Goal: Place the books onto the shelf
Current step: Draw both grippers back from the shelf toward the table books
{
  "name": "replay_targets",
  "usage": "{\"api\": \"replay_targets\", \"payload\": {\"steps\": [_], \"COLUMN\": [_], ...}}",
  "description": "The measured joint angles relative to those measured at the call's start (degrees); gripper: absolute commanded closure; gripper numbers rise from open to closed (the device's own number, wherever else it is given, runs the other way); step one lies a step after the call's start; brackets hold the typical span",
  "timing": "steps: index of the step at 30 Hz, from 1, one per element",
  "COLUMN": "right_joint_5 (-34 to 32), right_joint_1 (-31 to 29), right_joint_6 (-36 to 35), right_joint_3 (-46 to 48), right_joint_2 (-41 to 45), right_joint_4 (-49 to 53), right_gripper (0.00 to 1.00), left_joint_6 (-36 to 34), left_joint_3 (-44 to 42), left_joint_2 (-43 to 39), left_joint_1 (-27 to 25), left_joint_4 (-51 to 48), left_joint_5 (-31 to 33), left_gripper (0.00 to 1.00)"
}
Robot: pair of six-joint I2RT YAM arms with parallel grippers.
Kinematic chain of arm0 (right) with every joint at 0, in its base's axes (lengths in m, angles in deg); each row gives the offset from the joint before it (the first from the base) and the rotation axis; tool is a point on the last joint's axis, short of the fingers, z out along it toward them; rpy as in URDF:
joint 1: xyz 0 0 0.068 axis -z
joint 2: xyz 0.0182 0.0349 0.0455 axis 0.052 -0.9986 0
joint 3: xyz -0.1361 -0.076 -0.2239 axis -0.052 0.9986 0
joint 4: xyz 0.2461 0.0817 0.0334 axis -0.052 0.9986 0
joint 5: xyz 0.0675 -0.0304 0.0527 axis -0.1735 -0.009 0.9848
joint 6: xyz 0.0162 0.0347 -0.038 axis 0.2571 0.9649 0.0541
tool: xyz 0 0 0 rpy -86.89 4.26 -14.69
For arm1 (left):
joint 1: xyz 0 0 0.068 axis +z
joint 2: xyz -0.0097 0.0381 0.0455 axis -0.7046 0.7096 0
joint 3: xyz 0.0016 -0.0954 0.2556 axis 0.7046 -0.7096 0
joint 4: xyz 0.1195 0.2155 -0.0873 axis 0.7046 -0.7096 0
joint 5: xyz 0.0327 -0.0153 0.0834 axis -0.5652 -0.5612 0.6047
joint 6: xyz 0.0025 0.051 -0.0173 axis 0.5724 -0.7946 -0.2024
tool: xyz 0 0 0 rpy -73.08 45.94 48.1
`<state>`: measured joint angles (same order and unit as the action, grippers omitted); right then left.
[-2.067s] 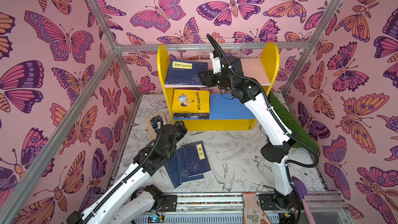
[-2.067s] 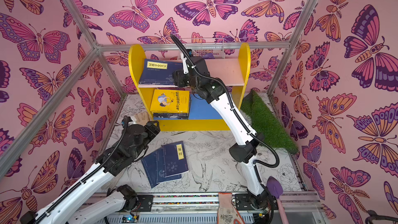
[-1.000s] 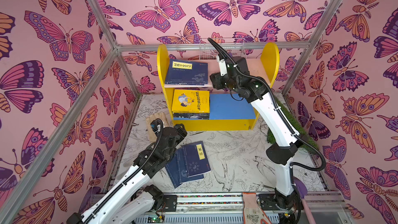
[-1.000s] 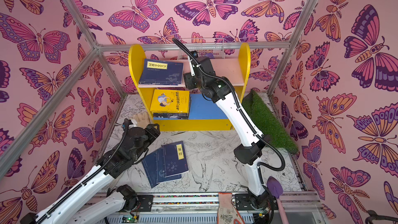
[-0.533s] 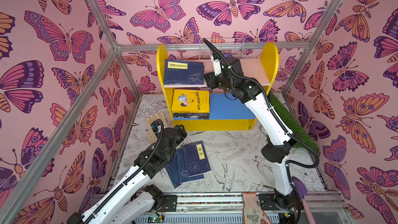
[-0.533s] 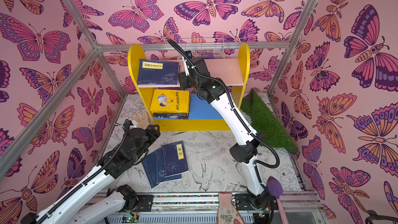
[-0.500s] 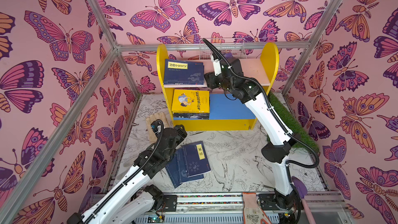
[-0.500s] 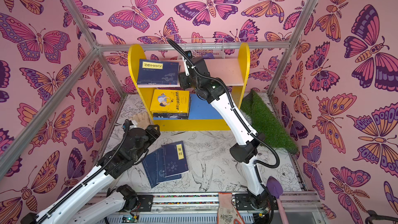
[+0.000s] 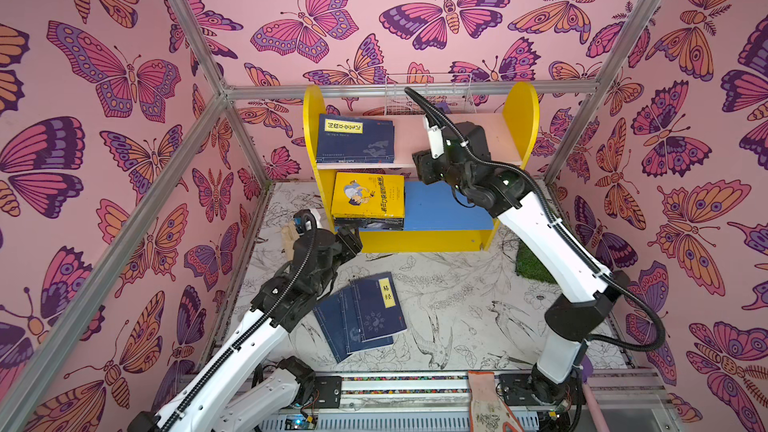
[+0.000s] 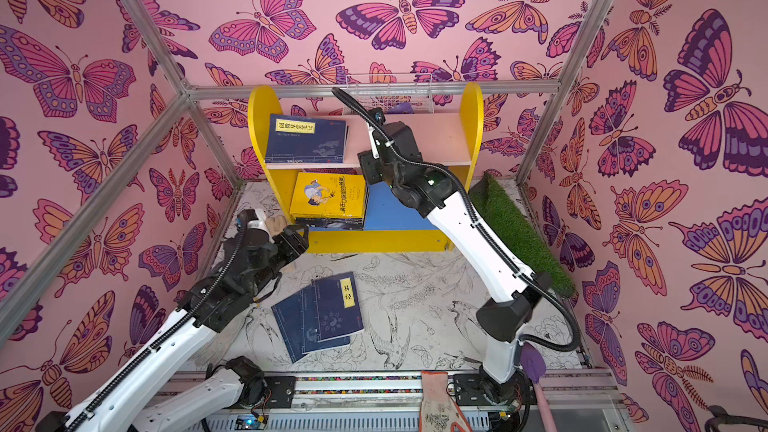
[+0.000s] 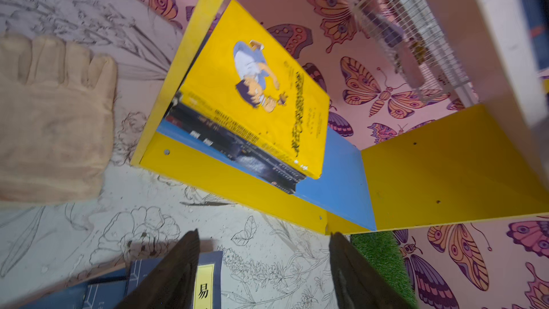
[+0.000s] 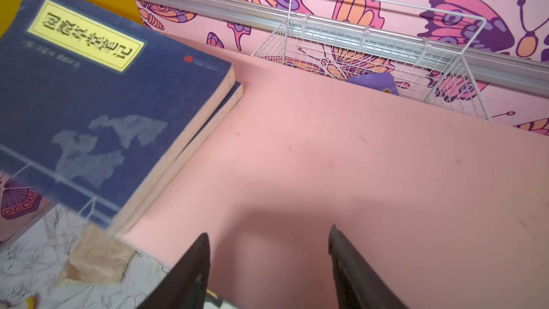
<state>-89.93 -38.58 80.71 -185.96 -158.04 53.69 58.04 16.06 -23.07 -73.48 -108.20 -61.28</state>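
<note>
Left gripper (image 11: 263,233) is hovering part-open, empty, beside fanned navy yellow-labelled paperbacks (image 9: 353,326), lower centre; best bet: rising toward the yellow book stack.

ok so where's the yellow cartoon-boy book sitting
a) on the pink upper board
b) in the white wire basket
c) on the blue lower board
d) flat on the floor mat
c: in a top view the yellow cartoon-boy book lies on top of a stack on the shelf's blue lower board, beneath the pink upper board.
</note>
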Motion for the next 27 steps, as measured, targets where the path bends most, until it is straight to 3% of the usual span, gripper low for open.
{"api": "replay_targets", "payload": {"steps": [4,8,19,24,27], "right_joint_5": [1.8,3.2,4.7,10.9,18.1], "right_joint_1": [0.0,0.0,0.0,-0.5,-2.6], "right_joint_6": [0.7,1.5,1.7,1.5,1.7], "right_joint_3": [11.6,20.1,33.2,41.5,47.8], "right_joint_2": [8.2,13.2,19.6,23.0,22.0], "right_joint_4": [-3.3,-4.7,-7.1,-9.2,-10.6], "right_gripper": [0.36,0.36,0.36,0.36,0.35], "left_joint_6": [-3.4,-6.8,-11.4,-12.3,-11.5], "left_joint_3": [9.7,16.5,25.9,22.0,13.5], "left_joint_2": [5.0,10.2,19.1,17.1,12.3], "left_joint_1": [4.6,5.5,6.7,6.7,6.7], "left_joint_4": [0.6,1.0,0.3,0.0,-2.1], "left_joint_5": [-5.8,-10.2,-10.8,-11.4,-12.3], "left_gripper": [0.99,1.0,1.0,1.0,0.9]}}
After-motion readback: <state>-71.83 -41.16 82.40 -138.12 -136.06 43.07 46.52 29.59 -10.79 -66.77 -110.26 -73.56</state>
